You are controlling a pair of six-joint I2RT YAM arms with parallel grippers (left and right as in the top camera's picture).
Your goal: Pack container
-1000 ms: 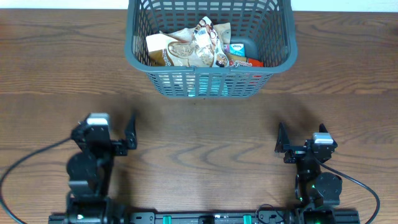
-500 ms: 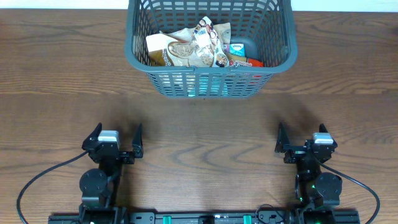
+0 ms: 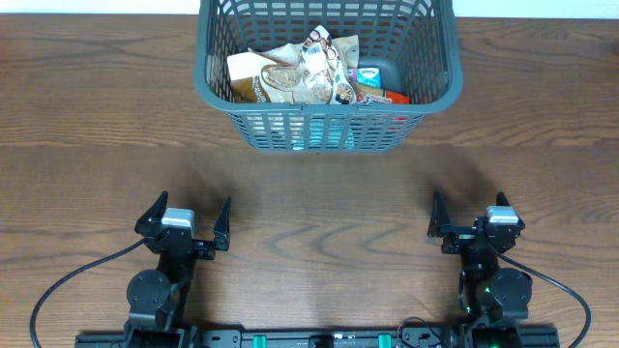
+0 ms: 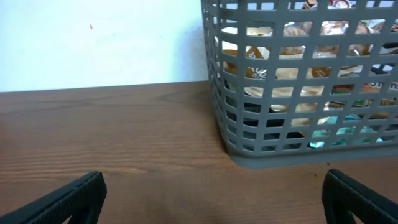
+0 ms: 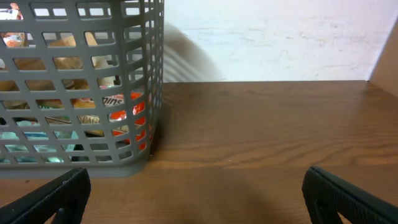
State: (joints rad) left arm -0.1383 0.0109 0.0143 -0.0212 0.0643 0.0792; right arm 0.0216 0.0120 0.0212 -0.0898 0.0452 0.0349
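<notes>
The container (image 3: 208, 58) is a dark grey-blue lattice basket at the far middle of the table, with several snack packets (image 3: 300, 72) inside. It shows in the left wrist view (image 4: 217, 93) at the right and in the right wrist view (image 5: 152, 74) at the left. My left gripper (image 3: 184, 215) is open and empty at the near left, well short of the basket. My right gripper (image 3: 469, 217) is open and empty at the near right. In both wrist views only bare wood lies between the fingers (image 4: 211, 199) (image 5: 199, 199).
The brown wooden table (image 3: 309, 203) runs between the basket and both grippers. A white wall (image 4: 99, 43) stands behind the table's far edge. Cables trail from both wrists at the near edge.
My left arm has drawn back and turned to face the basket, settling at the near left with fingers wide. The right arm and the basket have not moved.
</notes>
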